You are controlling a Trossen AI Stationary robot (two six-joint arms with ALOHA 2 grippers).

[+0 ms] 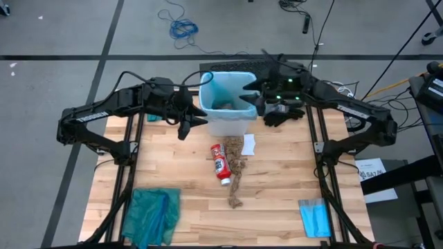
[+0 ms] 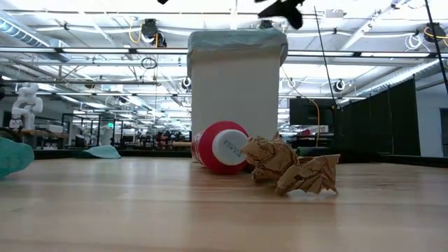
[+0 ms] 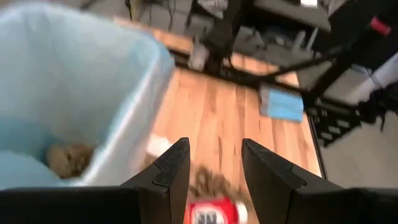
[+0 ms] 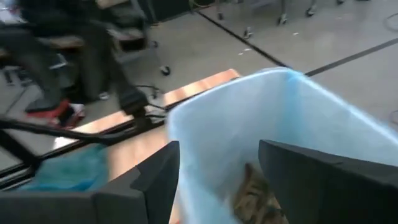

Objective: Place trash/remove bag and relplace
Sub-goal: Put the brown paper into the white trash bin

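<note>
High view shows the white bin [image 1: 228,123] at the far middle of the table [image 1: 277,200], lined with the light-blue bag [image 1: 228,90] and holding a crumpled brown scrap [image 1: 225,105]; the left gripper [image 1: 185,128] hangs beside its left wall with fingers spread and empty, while the right gripper [image 1: 250,90] hovers over the bin's right rim, also spread and empty. In front of the bin lie the red-and-white bottle [image 1: 220,163], a trail of brown paper scraps [image 1: 235,169] touching it, and a white scrap [image 1: 248,144] just beside them. Well apart, a teal-green bag [image 1: 152,214] sits at the near left corner and a folded blue sheet [image 1: 315,216] at the near right.
</note>
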